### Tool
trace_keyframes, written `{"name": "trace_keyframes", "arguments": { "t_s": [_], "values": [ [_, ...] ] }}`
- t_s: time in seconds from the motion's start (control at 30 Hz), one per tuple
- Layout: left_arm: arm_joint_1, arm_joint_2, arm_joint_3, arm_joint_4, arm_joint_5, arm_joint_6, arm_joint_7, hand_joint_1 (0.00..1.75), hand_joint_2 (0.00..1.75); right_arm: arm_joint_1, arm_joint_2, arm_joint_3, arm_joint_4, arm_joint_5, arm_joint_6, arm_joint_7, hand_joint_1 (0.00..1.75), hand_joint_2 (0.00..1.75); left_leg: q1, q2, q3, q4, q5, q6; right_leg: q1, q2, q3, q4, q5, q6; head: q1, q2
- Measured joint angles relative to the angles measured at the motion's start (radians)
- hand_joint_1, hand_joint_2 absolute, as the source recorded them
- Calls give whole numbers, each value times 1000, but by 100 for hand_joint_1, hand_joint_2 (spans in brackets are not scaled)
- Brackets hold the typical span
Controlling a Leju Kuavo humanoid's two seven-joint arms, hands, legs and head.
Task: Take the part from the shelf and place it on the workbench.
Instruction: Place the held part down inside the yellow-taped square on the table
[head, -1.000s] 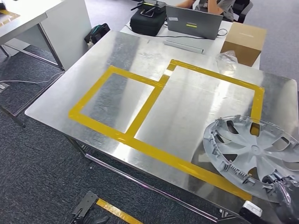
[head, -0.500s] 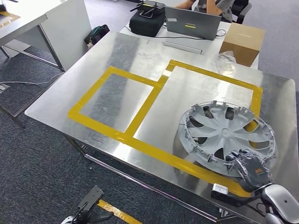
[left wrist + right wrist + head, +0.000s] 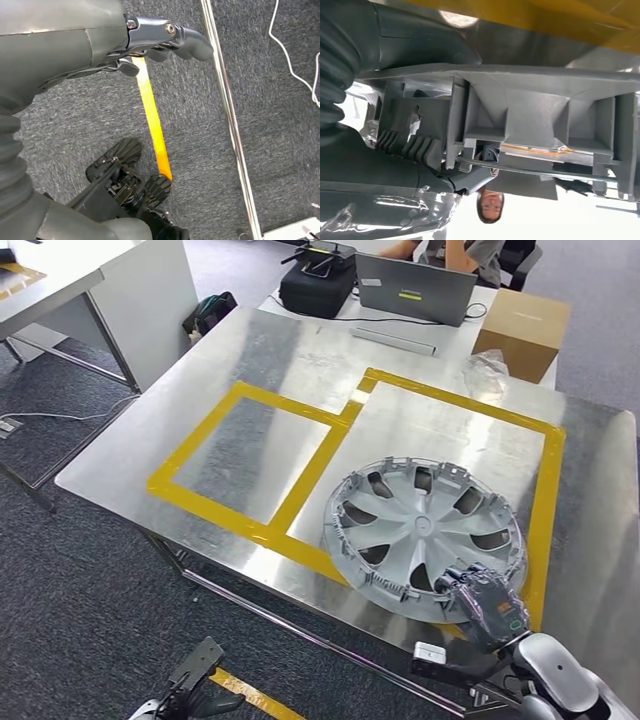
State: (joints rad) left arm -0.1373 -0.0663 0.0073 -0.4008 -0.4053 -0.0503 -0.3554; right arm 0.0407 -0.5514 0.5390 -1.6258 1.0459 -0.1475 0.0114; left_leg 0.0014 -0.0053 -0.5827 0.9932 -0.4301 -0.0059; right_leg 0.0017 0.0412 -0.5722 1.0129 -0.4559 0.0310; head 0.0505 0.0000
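Observation:
The part is a grey plastic hubcap [image 3: 423,535], inner side up, low over the shiny metal workbench [image 3: 249,350]. It lies mostly inside the larger yellow-taped rectangle [image 3: 555,455], its near edge over the front tape line. Whether it touches the metal I cannot tell. My right hand [image 3: 487,605] grips its near rim from the front edge of the bench. Close up in the right wrist view, the ribbed rim [image 3: 531,120] sits in that hand [image 3: 406,145]. My left hand [image 3: 151,42] hangs low over the carpet, fingers straight, holding nothing.
Behind the bench stand a laptop [image 3: 415,288], a black case [image 3: 317,280], a cardboard box [image 3: 522,332] and a crumpled plastic bag [image 3: 483,370]. A person [image 3: 453,252] sits behind the laptop. A white table [image 3: 45,290] is at far left. Yellow tape [image 3: 249,695] marks the floor.
My right hand has carried the hubcap leftward and further over the bench, from the right front corner into the larger taped rectangle. The left hand stays low.

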Motion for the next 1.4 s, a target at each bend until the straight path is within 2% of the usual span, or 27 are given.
{"name": "trace_keyframes", "arguments": {
  "t_s": [0.23,0.37,0.4,0.5,0.53,0.77,0.87,0.9,0.97,1.03,1.07,1.1,1.13,1.2,1.23,1.27,1.3,1.37,1.4],
  "values": [
    [3,8,-7,7,6,1,-2,0,175,42,-14,-25,-4,3,-29,37,175,175,0,-1,0,0,0,0,0,-1,0,0,0,0,0,0],
    [4,11,-14,8,7,2,-2,0,175,58,-22,-39,-10,4,-33,43,0,175,0,-1,0,0,0,0,0,-1,0,0,0,0,0,0],
    [4,12,-16,8,8,2,-2,0,131,63,-23,-41,-10,3,-32,44,0,175,0,-1,0,0,0,0,0,-1,0,0,0,0,0,0],
    [5,14,-21,9,24,-4,-6,0,0,86,-25,-47,-9,-5,-30,52,0,44,0,-1,-1,0,0,0,0,-1,-1,0,0,0,0,0],
    [5,14,-22,10,30,-6,-7,0,0,93,-25,-50,-10,-12,-31,58,0,0,0,-1,-2,0,0,0,0,-1,-1,0,0,0,0,0],
    [13,19,-23,14,64,2,0,0,0,137,-18,-78,-63,-75,-47,102,0,0,-7,-2,-2,2,-5,8,-7,-1,-1,-2,0,6,-1,0],
    [16,21,-23,15,76,6,-1,0,0,156,-16,-90,-114,-93,-52,118,0,0,-6,0,1,-7,5,19,-10,-2,-2,-3,1,15,-1,0],
    [16,21,-22,15,80,7,-2,0,0,163,-16,-95,-133,-98,-53,124,0,0,-4,1,3,-14,11,23,-9,-7,-8,7,-11,19,1,0],
    [19,21,-22,15,89,12,-4,0,0,176,-16,-102,-173,-110,-60,131,0,0,1,5,5,-24,19,28,-11,-21,-44,86,-68,26,4,0],
    [26,22,-21,15,98,16,-5,0,0,192,-16,-103,-217,-121,-72,130,0,0,3,8,2,-25,20,27,-16,-29,-98,221,-133,35,7,0],
    [30,22,-21,16,101,18,-6,0,0,201,-15,-103,-238,-124,-78,129,0,0,4,9,1,-25,21,25,-20,-31,-115,267,-146,40,7,0],
    [34,22,-21,16,105,19,-7,0,0,210,-15,-102,-257,-129,-83,126,0,0,7,10,-1,-24,23,22,-23,-32,-114,275,-139,46,7,0],
    [36,22,-20,17,107,20,-9,0,0,217,-15,-102,-276,-136,-90,121,0,0,12,10,-3,-24,25,18,-28,-33,-92,241,-114,52,7,0],
    [39,25,-20,17,112,22,-15,0,0,225,-15,-99,-310,-156,-109,102,0,0,21,9,-8,-20,28,3,-38,-38,-8,99,-59,71,9,0],
    [40,27,-19,17,114,23,-18,0,0,229,-15,-97,-327,-162,-121,92,0,0,22,8,-11,-17,30,-6,-40,-35,24,45,-41,72,11,0],
    [41,29,-18,18,116,25,-21,0,0,234,-14,-93,-345,-165,-133,85,0,0,23,7,-15,-13,33,-15,-41,-33,43,12,-36,69,12,0],
    [43,32,-16,18,119,26,-23,0,0,239,-14,-88,-362,-165,-143,80,0,0,21,5,-18,-11,38,-23,-39,-28,45,6,-38,61,13,0],
    [48,32,-15,18,124,28,-27,0,0,252,-15,-78,-398,-160,-164,76,0,0,24,4,-24,-7,44,-36,-39,-24,29,16,-33,37,12,0],
    [50,32,-15,18,126,29,-29,0,0,258,-15,-73,-415,-153,-178,77,0,0,25,4,-31,0,34,-39,-38,-24,21,19,-28,26,10,0]
  ]
}}
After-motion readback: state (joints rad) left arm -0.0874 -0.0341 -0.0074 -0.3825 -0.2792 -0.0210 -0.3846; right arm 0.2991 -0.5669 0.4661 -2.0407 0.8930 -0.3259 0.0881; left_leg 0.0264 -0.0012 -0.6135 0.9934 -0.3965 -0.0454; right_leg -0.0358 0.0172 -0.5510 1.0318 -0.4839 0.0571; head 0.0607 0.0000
